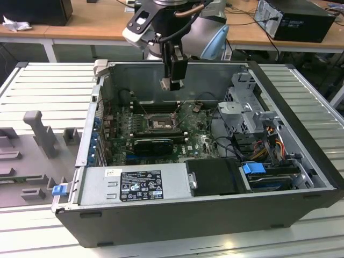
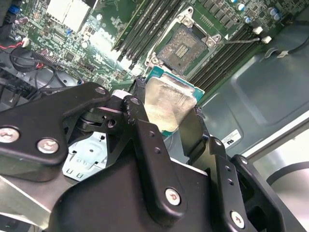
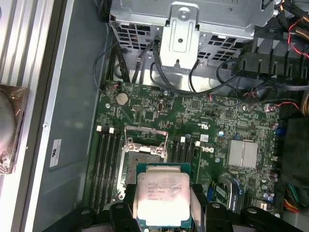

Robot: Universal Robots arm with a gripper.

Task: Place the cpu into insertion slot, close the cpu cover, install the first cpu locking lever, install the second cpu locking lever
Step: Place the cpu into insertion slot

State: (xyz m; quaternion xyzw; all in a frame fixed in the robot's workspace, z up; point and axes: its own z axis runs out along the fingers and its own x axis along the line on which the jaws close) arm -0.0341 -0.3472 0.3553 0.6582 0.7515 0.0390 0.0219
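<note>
The gripper (image 1: 172, 80) is wide open around the cpu (image 3: 162, 197). Its black fingers (image 2: 192, 131) press two opposite edges, and the chip's silver-grey top faces the wrist cameras. The gripper hangs in the air above the open computer case (image 1: 301, 115), over the green motherboard (image 3: 212, 121), with the chip clear of the board. The insertion slot (image 2: 186, 44) lies just beyond the chip in both wrist views. It is bare, with its grey pin field showing between rows of memory slots (image 3: 107, 154). A thin metal frame, probably the cpu cover (image 3: 146, 137), stands raised at one edge of the slot. Judging from this, the first step is under way and none is finished: the chip is unseated, the cover is open, and both levers are not yet installed. The locking levers stand raised and slanting on either side of the slot, and the gripper hides the chip's lower edge and underside.
</note>
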